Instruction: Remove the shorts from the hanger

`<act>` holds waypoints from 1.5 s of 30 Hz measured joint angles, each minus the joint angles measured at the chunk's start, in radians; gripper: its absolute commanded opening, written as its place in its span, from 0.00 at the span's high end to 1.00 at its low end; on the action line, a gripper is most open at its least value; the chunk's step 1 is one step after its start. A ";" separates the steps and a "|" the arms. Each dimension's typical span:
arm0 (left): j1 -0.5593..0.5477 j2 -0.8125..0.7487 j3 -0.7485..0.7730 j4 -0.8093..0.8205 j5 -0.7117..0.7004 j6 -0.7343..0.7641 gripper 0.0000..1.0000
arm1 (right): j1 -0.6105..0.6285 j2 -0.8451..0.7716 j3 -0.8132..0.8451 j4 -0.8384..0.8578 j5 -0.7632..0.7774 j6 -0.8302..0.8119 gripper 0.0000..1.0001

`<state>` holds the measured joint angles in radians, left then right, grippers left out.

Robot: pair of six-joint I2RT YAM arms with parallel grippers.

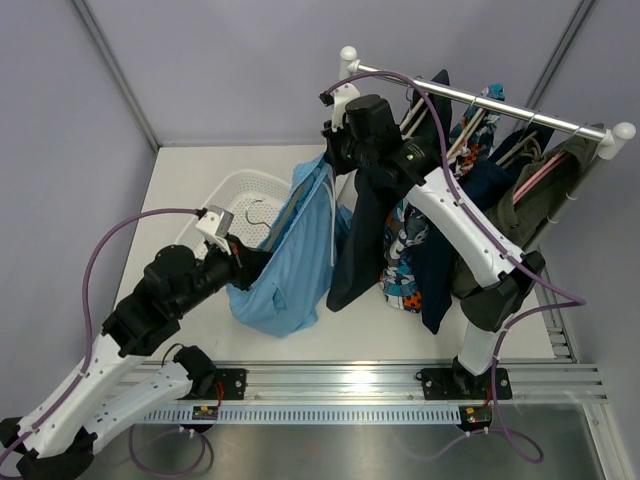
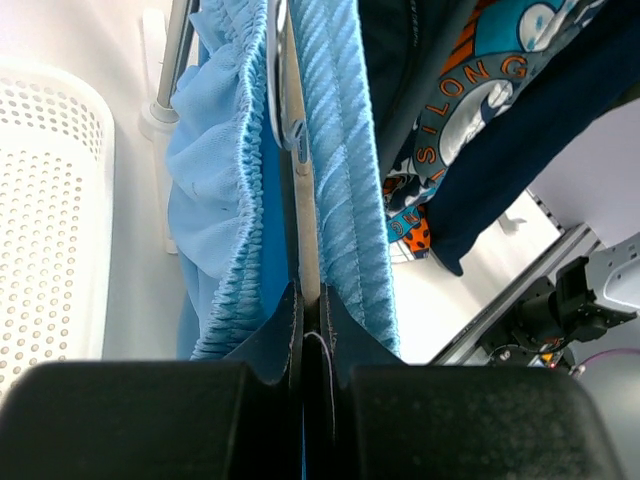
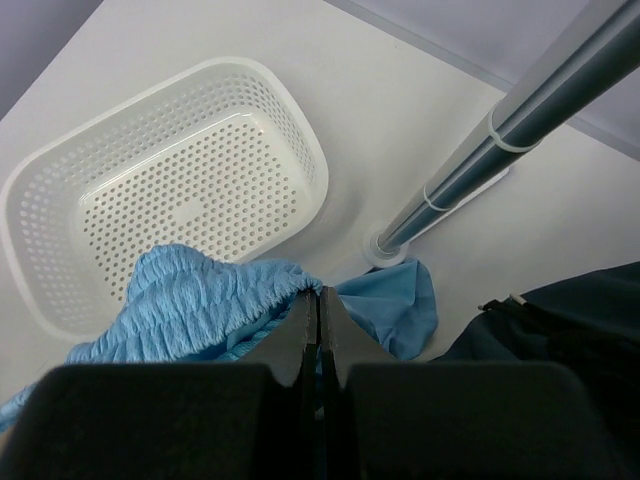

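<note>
Shorts (image 1: 290, 270), light blue, hang between your grippers beside the basket (image 1: 232, 187). Your right gripper (image 3: 320, 300) pinches the waistband and your left gripper (image 2: 310, 305) clamps the hanger (image 2: 308, 235). "LONG" reads on the print (image 2: 470, 85) behind.

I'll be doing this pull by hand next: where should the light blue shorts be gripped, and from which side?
Take the gathered waistband of the light blue shorts, coming from above onto its edge. It is a thick, ribbed fold and stands uppermost, where the right gripper pinches it.
</note>
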<state>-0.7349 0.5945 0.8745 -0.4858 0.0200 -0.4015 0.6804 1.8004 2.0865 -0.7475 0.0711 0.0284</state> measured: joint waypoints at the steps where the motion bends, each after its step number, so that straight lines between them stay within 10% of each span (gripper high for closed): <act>1: 0.000 0.002 0.000 0.000 0.005 0.006 1.00 | -0.003 0.001 0.001 0.004 0.002 -0.006 1.00; 13: 0.003 -0.005 -0.026 -0.001 0.038 0.066 1.00 | -0.048 0.025 0.048 0.006 0.033 -0.040 1.00; 25: 0.003 -0.059 -0.029 -0.005 0.028 0.071 1.00 | -0.052 -0.062 -0.240 0.101 0.003 -0.105 1.00; 45: -0.010 0.154 -0.203 0.513 -0.253 -0.131 1.00 | -0.093 -0.303 -0.528 0.135 -0.546 -0.287 1.00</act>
<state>-0.7452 0.7490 0.6712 0.0277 -0.2329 -0.5323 0.5877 1.4971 1.5589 -0.6121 -0.4744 -0.2584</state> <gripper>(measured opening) 0.047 0.014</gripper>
